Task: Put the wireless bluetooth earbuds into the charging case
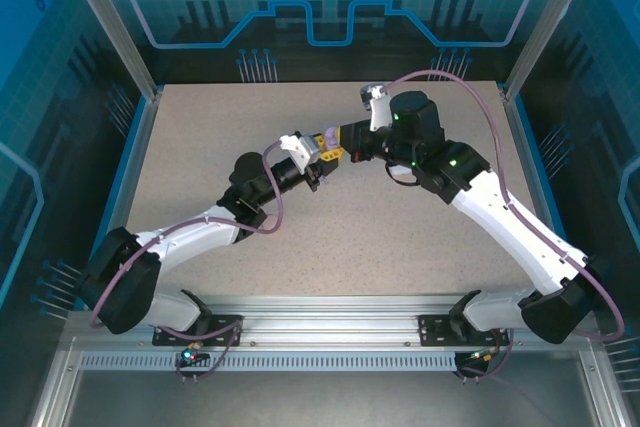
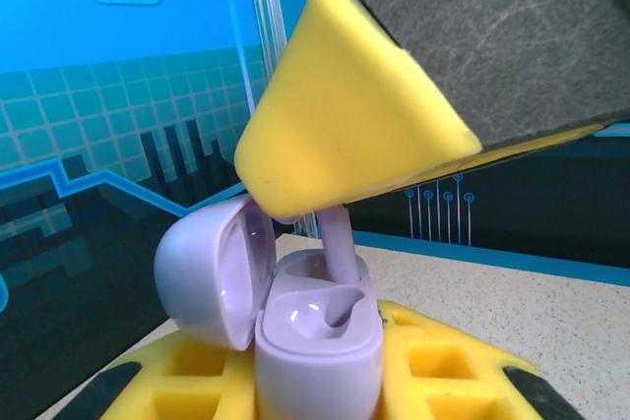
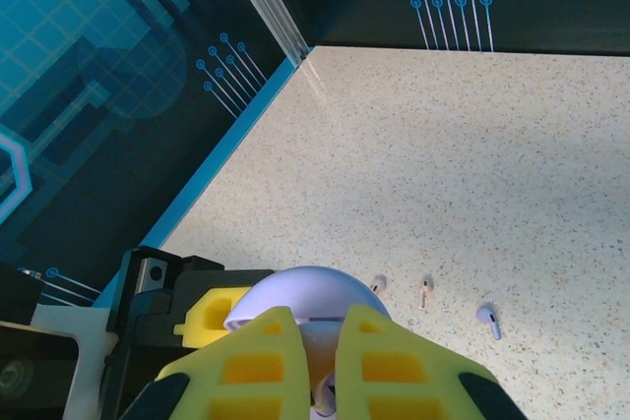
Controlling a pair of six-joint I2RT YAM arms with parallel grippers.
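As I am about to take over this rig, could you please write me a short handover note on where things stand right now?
Left gripper: shut on the open purple case, with its lid swung back.
Right gripper: shut on a purple earbud, whose stem is entering one socket of the case but is not yet fully seated.
The other socket looks empty.
Three loose earbuds lie on the table beyond the case.
Left to do: seat and release this bud, then fetch the rest.
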